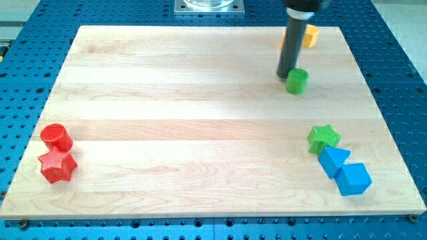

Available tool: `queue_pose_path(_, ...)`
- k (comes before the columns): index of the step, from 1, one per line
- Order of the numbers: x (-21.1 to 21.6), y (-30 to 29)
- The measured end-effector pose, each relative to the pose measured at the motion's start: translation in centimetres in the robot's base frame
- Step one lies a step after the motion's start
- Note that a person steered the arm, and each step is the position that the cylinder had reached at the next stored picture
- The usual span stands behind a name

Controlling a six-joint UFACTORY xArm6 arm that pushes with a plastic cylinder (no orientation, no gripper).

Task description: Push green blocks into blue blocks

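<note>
My tip point(285, 75) rests on the board at the view's upper right, touching the upper-left side of a green cylinder point(297, 81). A green star point(323, 138) lies lower down at the view's right, touching a blue triangular block point(333, 161) just below it. A blue cube point(353, 179) sits against the triangular block's lower right. The green cylinder is well apart from the blue blocks, above them.
A yellow block point(308, 35) sits behind my rod near the board's top edge, partly hidden. A red cylinder point(56, 137) and a red star point(57, 165) lie together at the view's lower left. The wooden board point(200, 120) rests on a blue perforated table.
</note>
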State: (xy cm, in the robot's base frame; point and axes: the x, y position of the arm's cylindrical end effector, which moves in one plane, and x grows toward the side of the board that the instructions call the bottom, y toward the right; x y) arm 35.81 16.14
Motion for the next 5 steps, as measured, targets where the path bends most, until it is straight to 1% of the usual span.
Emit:
queue_pose_path(1,6.3,1.0)
queue_pose_path(2,10.3,1.0)
queue_pose_path(3,7.2,2.6)
queue_pose_path(4,7.8,4.7)
queue_pose_path(5,10.8,4.6)
